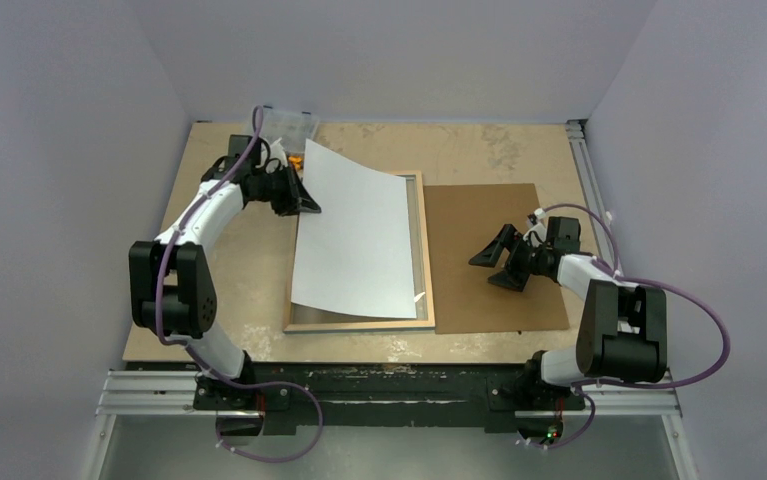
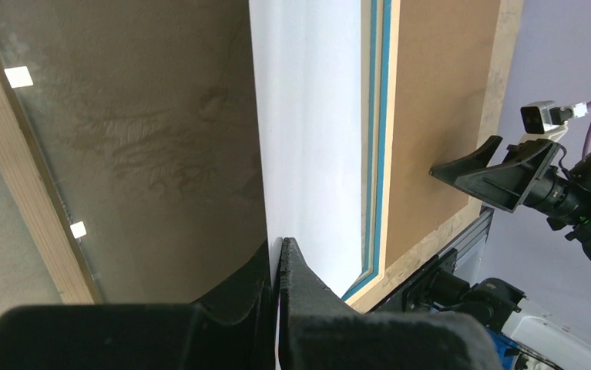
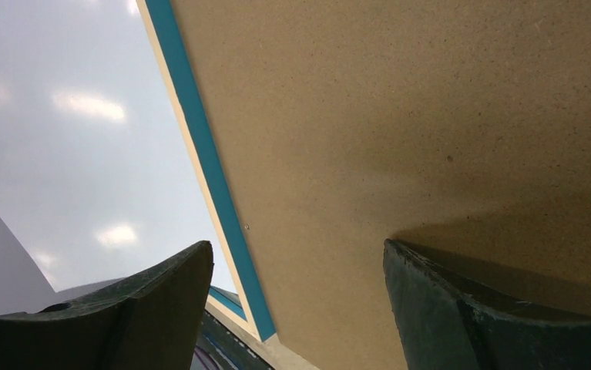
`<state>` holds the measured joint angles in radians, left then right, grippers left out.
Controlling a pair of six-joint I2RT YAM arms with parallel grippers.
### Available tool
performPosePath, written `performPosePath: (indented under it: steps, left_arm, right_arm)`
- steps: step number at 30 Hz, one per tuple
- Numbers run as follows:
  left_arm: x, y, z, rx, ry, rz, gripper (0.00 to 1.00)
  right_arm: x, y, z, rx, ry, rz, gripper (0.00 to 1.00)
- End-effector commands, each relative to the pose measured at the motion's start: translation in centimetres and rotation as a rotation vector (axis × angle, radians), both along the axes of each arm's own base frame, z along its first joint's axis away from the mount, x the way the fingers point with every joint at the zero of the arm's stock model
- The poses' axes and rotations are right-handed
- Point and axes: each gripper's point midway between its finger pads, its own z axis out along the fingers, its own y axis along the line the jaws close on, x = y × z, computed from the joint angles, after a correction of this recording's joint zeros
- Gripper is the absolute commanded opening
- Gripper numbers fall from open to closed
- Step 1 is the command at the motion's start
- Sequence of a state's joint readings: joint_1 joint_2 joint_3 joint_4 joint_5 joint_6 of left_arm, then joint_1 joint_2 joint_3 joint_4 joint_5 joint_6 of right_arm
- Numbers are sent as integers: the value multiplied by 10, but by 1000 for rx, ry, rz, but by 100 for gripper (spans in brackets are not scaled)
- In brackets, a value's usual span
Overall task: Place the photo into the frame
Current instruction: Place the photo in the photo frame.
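Reached forward, my left gripper (image 1: 307,203) pinches the photo's (image 1: 354,235) edge, holding it tilted over the frame (image 1: 426,250), while my right gripper (image 1: 483,273) hangs with jaws spread above the backing board (image 1: 479,312).

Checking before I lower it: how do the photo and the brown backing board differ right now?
The photo shows white; the backing board is brown. The photo is tilted over the frame, pinched by the left fingers; the board lies flat beside the frame, ungripped. Both are large rectangular sheets.

The photo (image 1: 354,235) slants over the frame (image 1: 426,250) on the counter (image 1: 249,290) — backing board (image 1: 479,300) just right of it, box (image 1: 289,122) behind.
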<state>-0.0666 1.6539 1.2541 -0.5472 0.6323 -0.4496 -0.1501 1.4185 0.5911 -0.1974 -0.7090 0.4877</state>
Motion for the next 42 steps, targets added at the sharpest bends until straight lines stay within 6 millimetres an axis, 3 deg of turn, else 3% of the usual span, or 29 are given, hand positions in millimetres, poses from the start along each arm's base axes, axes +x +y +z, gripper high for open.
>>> performPosePath:
  steps: [1, 13, 30, 34, 42]
  left_arm:
    - [16, -7, 17, -29, -72, -58, 0]
    - [19, -24, -7, -13, -18, -51, 0]
    - [16, -25, -26, -27, -14, 45, 0]
    - [14, -19, -30, 13, -14, 60, 12]
    - [10, 3, -13, 131, -84, 154, 64]
  right_arm:
    - [-1, 2, -4, -13, 1, 33, 81]
    - [-2, 5, -5, -6, 7, 37, 81]
    - [-2, 7, -5, -9, 2, 48, 80]
    - [-3, 8, -5, -13, 1, 49, 80]
    - [-3, 9, -1, -40, -8, 55, 84]
